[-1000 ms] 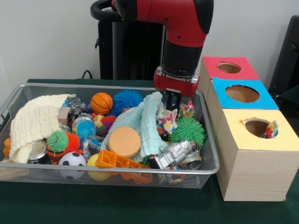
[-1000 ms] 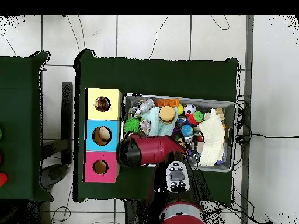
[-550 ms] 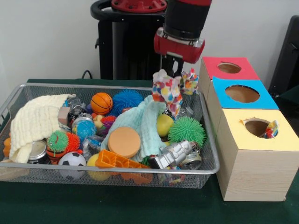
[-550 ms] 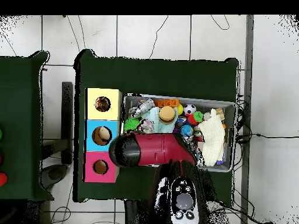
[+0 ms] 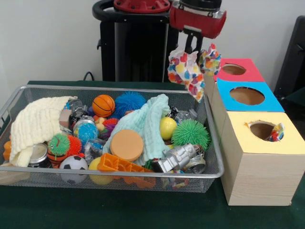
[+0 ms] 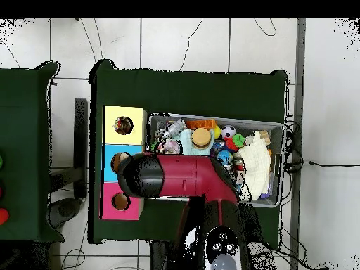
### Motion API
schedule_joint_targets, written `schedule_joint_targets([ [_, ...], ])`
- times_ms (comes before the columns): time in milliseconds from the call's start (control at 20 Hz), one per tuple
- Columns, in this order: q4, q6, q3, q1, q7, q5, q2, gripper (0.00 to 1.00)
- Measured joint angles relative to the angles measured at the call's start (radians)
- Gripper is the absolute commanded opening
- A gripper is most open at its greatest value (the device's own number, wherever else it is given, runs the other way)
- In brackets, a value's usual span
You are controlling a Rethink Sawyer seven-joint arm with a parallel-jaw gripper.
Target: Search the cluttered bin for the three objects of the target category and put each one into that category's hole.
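Gripper (image 5: 193,47) pinched shut on the multicoloured patterned cloth (image 5: 187,71), limp and light (likely to drape and snag), bunched at top.

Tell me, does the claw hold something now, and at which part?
Yes. The claw holds the colourful patterned cloth by its top, bunched middle; the rest hangs free.

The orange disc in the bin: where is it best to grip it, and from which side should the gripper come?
Probably across the rim of the orange disc, coming from above: its flat face lies open on the mint cloth, with nothing over it.
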Motion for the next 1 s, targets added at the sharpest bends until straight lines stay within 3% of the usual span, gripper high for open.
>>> schedule_joint_targets([
  [550,-0.176,0.090,0.009,0.065,0.000,0.086,0.020,0.00],
  [1000,-0.346,0.113,0.009,0.108,0.000,0.120,0.100,0.00],
])
